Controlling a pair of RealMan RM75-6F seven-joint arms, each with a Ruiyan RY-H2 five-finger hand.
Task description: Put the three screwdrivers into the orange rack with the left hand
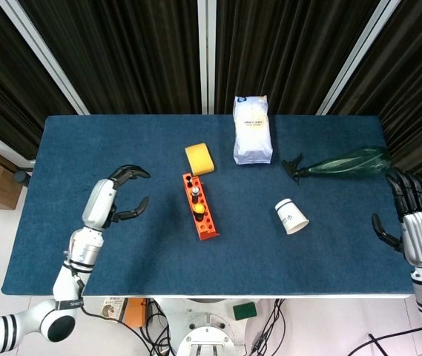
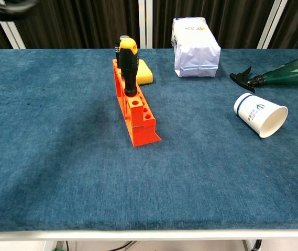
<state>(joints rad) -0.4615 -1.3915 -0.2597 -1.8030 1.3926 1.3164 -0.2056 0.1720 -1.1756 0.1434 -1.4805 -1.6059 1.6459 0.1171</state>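
The orange rack (image 1: 202,219) (image 2: 137,117) lies lengthwise near the table's middle. A screwdriver with a yellow-and-black handle (image 2: 129,64) (image 1: 198,209) stands upright in it. Behind that one stand more dark handles (image 2: 121,44) (image 1: 193,192), partly hidden. My left hand (image 1: 114,200) hovers well to the left of the rack, fingers spread and curved, holding nothing. In the chest view only a blurred trace of it shows at the top left corner. My right hand (image 1: 417,222) stays at the table's right edge, fingers extended and empty.
A yellow sponge (image 1: 199,159) (image 2: 144,71) lies just behind the rack. A white bag (image 1: 252,129) stands at the back. A green spray bottle (image 1: 340,163) and a tipped paper cup (image 1: 291,216) lie to the right.
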